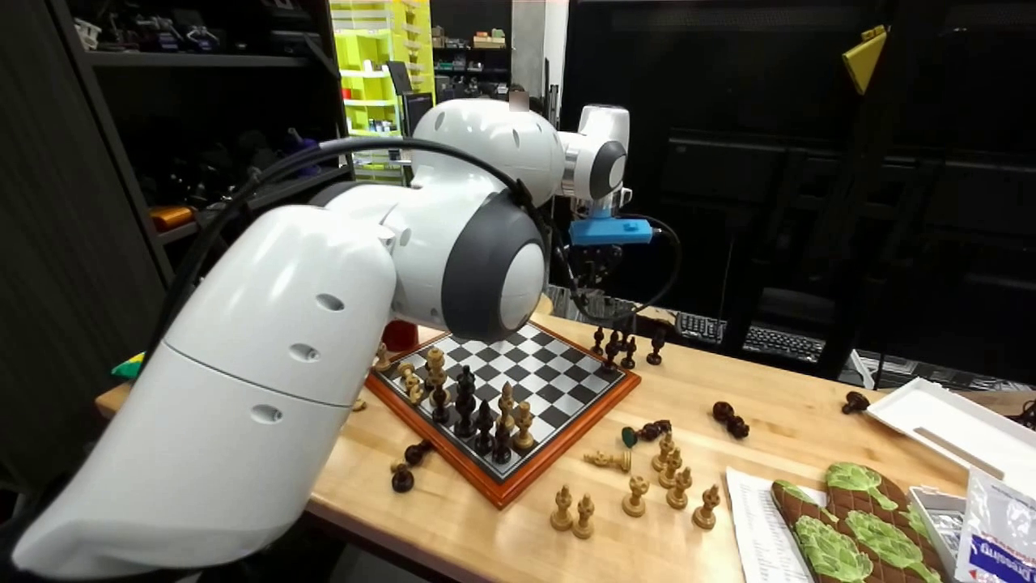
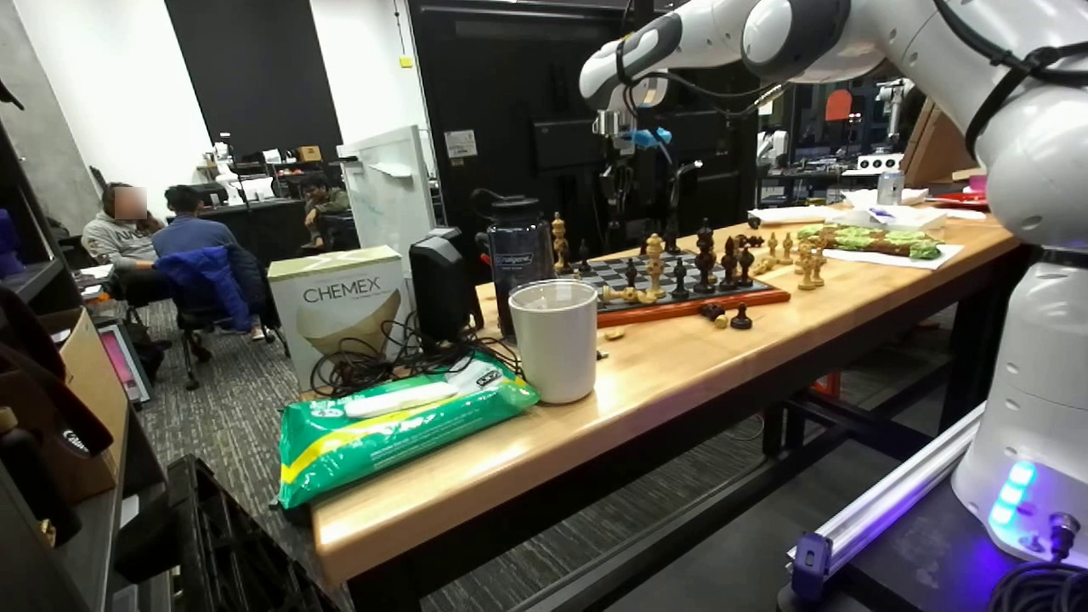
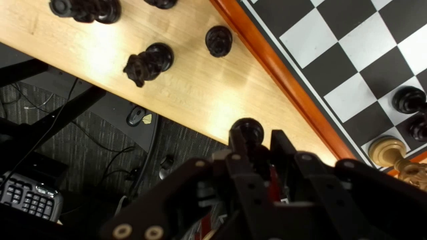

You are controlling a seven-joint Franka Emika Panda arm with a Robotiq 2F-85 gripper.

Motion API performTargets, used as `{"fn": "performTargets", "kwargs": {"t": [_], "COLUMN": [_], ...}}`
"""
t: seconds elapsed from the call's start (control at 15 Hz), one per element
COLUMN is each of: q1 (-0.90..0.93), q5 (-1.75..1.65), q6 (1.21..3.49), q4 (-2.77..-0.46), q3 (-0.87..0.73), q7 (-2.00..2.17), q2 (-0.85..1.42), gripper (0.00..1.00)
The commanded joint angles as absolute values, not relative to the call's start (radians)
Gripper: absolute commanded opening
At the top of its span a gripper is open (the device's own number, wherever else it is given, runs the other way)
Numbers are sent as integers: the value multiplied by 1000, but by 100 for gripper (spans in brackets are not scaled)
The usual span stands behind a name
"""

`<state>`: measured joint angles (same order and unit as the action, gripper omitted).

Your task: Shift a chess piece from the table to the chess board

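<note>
The chess board (image 1: 538,368), black and white checks in a reddish-brown frame, lies on the tan wooden table (image 1: 688,376); it also shows in the wrist view (image 3: 347,50). Several pieces stand on its near side. My gripper (image 3: 258,135) is partly closed around a dark chess piece (image 3: 254,128). The piece's round base shows at the fingertips and its body runs up between the fingers, mostly in shadow. They hang between the board's frame and the table's edge. In an exterior view, the gripper (image 2: 614,195) is above the tabletop; its fingertips are too dark to make out.
Dark pieces stand beside the board, including a dark knight (image 3: 143,65). A light piece (image 3: 388,151) is at the board's corner. Light pieces (image 1: 635,495) stand on the table near oven mitts (image 1: 858,526). A cup (image 2: 554,348) and bottle (image 2: 518,242) stand beside the board.
</note>
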<state>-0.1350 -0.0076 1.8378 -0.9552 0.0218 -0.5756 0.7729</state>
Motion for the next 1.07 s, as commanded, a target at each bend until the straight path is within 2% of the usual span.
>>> {"fn": "performTargets", "kwargs": {"t": [0.0, 0.53, 1.0], "q1": [-107, -53, -49], "q5": [-29, -25, -39], "q6": [1804, 1745, 1819], "q4": [-1073, -1274, -1451], "q3": [14, 21, 49], "q7": [-549, -522, -541], "q2": [665, 504, 401], "gripper": [6, 6, 6]}}
